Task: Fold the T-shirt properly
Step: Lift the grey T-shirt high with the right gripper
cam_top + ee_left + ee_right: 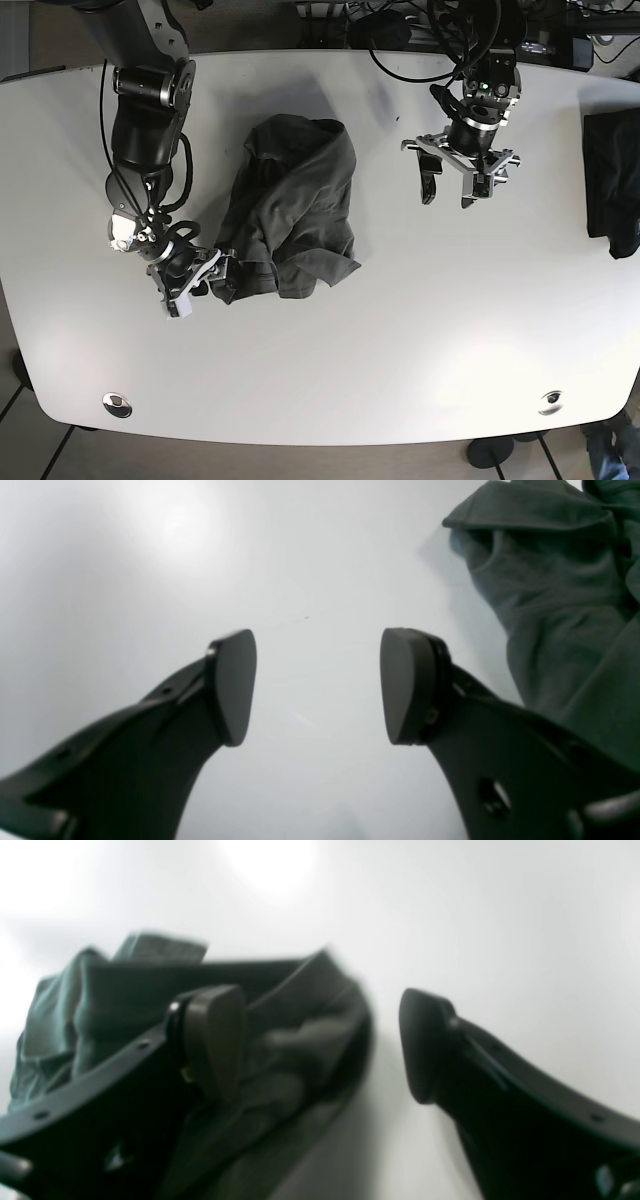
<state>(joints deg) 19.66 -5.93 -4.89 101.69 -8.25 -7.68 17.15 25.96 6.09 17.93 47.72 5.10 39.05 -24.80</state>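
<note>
Right gripper (320,1045) agape at crumpled T-shirt (295,205) edge; left gripper (318,685) agape; base shows dark garment (612,185).

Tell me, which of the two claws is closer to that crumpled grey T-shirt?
The right gripper: it sits open at the T-shirt's lower corner, one finger over the cloth. The left gripper hangs open above bare table, well off to the side.
</note>
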